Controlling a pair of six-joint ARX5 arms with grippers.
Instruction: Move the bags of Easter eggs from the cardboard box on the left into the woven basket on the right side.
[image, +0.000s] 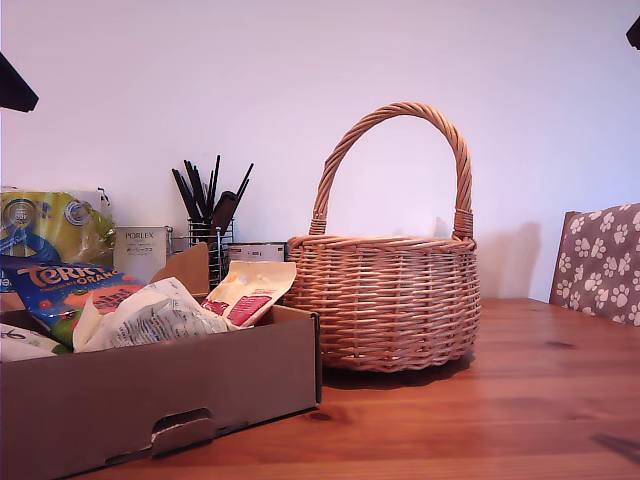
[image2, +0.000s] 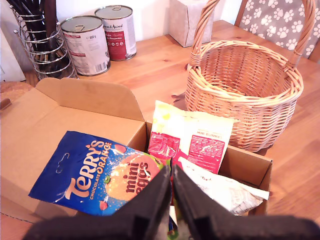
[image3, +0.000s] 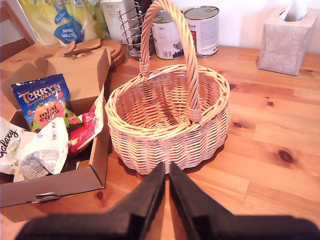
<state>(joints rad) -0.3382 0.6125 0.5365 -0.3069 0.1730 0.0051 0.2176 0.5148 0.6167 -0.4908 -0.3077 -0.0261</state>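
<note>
Wicker waits empty: the woven basket (image: 385, 300) stands just right of the cardboard box (image: 150, 395) in the exterior view, where four bags of Easter eggs (image2: 107, 172) lie heaped. My first gripper (image2: 171, 200) hovers, jaws pressed together, above the blue bag; my second gripper (image3: 166, 192), likewise closed, faces the basket's near side.
</note>
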